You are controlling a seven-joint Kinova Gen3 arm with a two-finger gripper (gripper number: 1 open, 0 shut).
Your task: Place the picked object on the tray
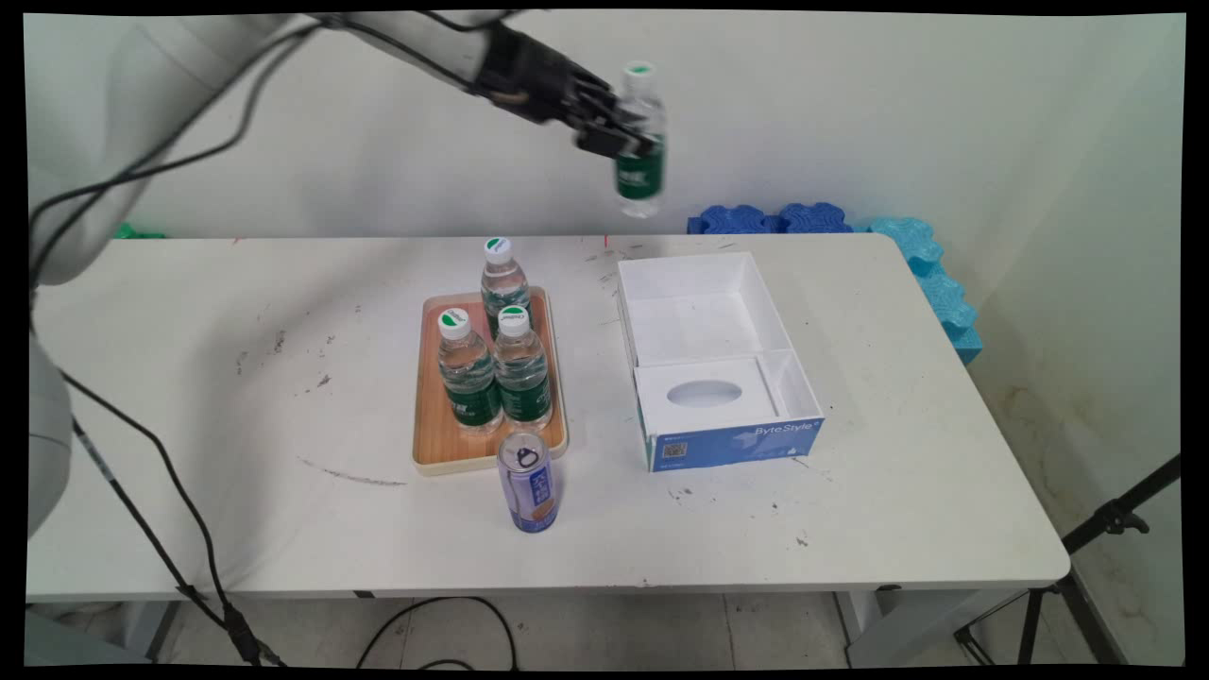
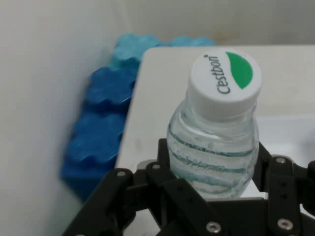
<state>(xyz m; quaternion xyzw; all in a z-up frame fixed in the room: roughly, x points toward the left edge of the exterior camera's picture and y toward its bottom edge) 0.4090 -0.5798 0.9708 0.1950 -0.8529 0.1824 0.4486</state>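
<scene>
We note the black two-finger gripper (image 1: 631, 135) raised high, fingers pinching a clear green-labelled water bottle (image 1: 640, 142) at its shoulder, upright; open white cardboard box (image 1: 704, 312) below.

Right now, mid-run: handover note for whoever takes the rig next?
Tool: shut on a water bottle, held upright in the air above the table's far edge, clear of everything.
Tray: three more water bottles stand on it.
Can: upright on the table, just in front of the tray.
Open white box: right of the tray, nothing in the larger compartment.
Blue foam pieces lie beyond the table's far right corner.
</scene>
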